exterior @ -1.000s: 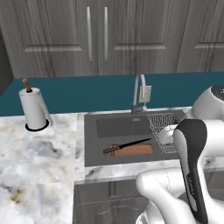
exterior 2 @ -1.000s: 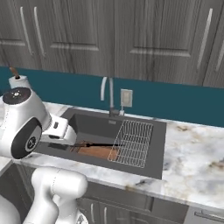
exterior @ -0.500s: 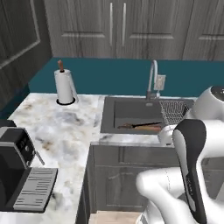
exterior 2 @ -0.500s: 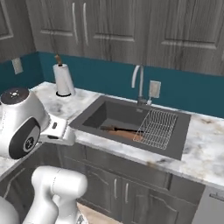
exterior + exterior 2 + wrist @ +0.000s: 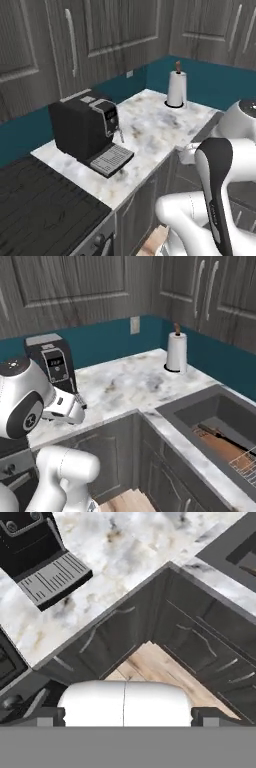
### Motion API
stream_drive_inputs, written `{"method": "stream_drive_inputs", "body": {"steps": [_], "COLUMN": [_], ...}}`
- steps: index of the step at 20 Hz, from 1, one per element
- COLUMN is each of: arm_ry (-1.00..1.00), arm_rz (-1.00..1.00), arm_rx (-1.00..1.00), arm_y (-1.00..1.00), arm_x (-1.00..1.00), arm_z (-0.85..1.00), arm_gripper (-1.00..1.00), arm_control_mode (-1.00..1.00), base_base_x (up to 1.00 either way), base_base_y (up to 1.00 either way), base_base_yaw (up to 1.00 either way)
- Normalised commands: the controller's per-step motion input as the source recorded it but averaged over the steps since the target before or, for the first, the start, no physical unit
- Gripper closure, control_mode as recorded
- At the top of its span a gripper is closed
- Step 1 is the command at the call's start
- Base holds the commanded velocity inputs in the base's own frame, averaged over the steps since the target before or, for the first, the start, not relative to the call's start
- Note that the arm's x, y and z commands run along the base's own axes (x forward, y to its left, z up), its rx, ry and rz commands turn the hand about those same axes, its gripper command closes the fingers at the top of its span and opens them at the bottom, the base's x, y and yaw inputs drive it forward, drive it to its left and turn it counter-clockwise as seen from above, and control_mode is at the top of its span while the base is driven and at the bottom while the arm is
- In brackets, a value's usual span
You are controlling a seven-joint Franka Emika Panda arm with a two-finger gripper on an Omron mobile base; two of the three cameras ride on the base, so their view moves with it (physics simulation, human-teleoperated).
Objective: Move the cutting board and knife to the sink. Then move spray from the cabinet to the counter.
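**Board and knife lie in the sink; the open hand looks down at a counter corner**

Left base view: a black coffee machine [image 5: 85,129] with a grey drip tray stands on the marble counter [image 5: 150,125], in front of a teal backsplash and grey wall cupboards [image 5: 100,30]. A paper towel roll [image 5: 176,88] stands upright on its holder at the far end of the counter, near the corner of the walls. A dark stove top [image 5: 40,210] adjoins the counter at lower left. The white arm fills the lower right.

Right base view: the sink [image 5: 220,416] is sunk into the counter at right. The cutting board [image 5: 220,443] lies flat on its floor, and the knife [image 5: 220,437] lies on the board along its far edge. The corner of a wire rack [image 5: 245,461] shows just beside the board. The coffee machine stands at left behind the arm, the paper towel roll well apart from it, between machine and sink.

Hand view: the gripper [image 5: 125,714] points down over the inner corner of the counter, above grey drawers [image 5: 195,642] and a wooden floor [image 5: 155,667]. Its two dark tips stand far apart at the bottom edge, with nothing between them. The coffee machine's drip tray shows at upper left.
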Motion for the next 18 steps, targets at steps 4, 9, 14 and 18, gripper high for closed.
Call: {"method": "stream_drive_inputs", "body": {"steps": [4, 9, 14, 18], "arm_ry": [0.00, 0.00, 0.00, 0.00], "arm_rz": [0.00, 0.00, 0.00, 0.00], "arm_rx": [0.00, 0.00, 0.00, 0.00], "arm_y": [0.00, 0.00, 0.00, 0.00], "arm_x": [0.00, 0.00, 0.00, 0.00], "arm_z": [0.00, 0.00, 0.00, 0.00], "arm_gripper": [-1.00, -1.00, -1.00, -1.00], "arm_control_mode": [1.00, 1.00, 1.00, 1.00], "base_base_x": [-0.16, -0.17, -0.21, -0.31], "base_base_y": [-0.02, -0.02, 0.00, -0.04], "base_base_yaw": [1.00, 1.00, 0.99, 0.83]}}
